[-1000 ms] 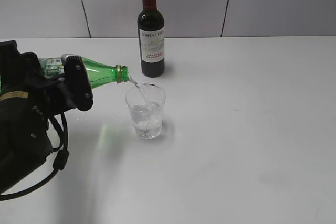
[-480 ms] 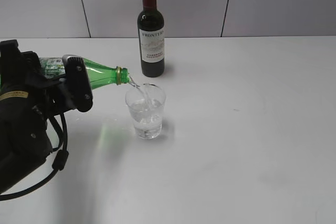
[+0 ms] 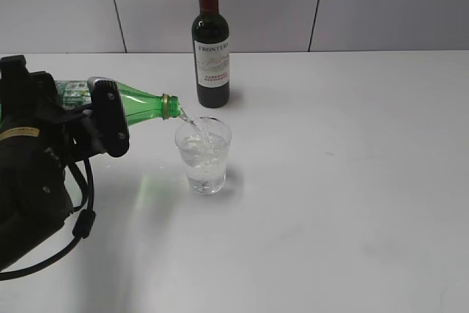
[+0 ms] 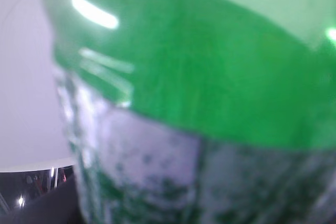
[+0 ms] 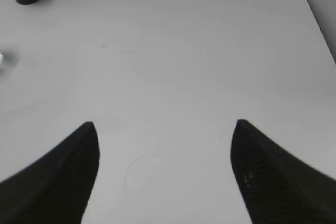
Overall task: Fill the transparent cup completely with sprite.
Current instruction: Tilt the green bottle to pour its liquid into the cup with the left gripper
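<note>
Clear sprite now higher in transparent cup; left gripper still clenched on green bottle.

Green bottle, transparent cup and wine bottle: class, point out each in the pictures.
Green bottle [image 3: 143, 105], exterior view, on its tilted neck.
Transparent cup [image 3: 204, 166], exterior view, on its side wall.
Wine bottle [image 3: 211, 56], exterior view, on its white label.
</note>
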Robot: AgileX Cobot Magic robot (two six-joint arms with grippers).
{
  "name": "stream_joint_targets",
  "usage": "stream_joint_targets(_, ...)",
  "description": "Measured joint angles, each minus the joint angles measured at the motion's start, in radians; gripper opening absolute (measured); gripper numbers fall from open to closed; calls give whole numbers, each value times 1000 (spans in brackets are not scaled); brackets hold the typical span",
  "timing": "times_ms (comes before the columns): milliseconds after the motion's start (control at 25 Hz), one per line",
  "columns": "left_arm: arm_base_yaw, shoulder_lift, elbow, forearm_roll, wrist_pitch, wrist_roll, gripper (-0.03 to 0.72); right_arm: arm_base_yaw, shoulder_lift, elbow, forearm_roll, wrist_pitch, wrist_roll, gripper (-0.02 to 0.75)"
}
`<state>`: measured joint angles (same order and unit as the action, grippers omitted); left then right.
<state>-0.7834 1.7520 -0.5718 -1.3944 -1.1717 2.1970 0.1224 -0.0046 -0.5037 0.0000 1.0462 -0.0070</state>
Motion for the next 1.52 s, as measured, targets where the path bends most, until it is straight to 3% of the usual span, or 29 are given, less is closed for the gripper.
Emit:
stream_joint_targets(960, 0, 0, 0, 13, -7, -14, 454, 0, 0, 0, 0, 0, 0, 590)
stream_joint_targets(1280, 0, 0, 0, 57, 4, -187, 454, 0, 0, 0, 0, 0, 0, 590)
stream_joint_targets(1520, 0, 0, 0, 90, 84, -480, 453, 0, 0, 0, 0, 0, 0, 590)
